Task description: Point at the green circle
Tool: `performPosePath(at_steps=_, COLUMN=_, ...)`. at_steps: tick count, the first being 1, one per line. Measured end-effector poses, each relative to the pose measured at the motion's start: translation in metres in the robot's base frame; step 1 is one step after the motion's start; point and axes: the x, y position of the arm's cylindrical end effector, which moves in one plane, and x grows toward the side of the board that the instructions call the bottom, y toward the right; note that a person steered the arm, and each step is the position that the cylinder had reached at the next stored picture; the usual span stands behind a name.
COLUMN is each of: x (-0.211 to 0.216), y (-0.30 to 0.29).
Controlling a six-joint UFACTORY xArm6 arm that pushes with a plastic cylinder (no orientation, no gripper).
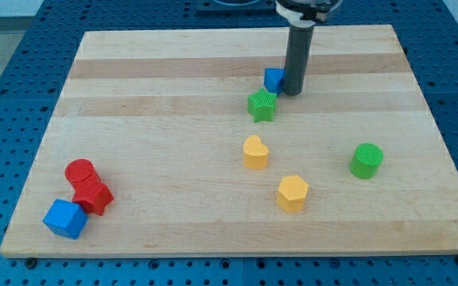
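The green circle [366,160], a short green cylinder, stands on the wooden board [173,95] at the view's right, below centre. My tip [292,92] is at the view's top centre, touching or right beside a small blue block [273,79] on its left. A green star block [262,105] lies just below-left of the tip. The green circle is far from the tip, down and to the view's right.
A yellow heart block [254,152] and a yellow hexagon block [292,192] lie near the middle bottom. At the bottom left, a red cylinder [79,171], a red block [93,195] and a blue cube [64,219] cluster together.
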Motion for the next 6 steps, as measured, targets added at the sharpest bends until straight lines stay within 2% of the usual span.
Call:
performPosePath(at_steps=1, x=0.000, y=-0.005)
performPosePath(at_steps=2, x=0.008, y=0.026)
performPosePath(at_steps=4, x=0.061, y=0.096)
performPosePath(at_steps=6, x=0.134, y=0.127)
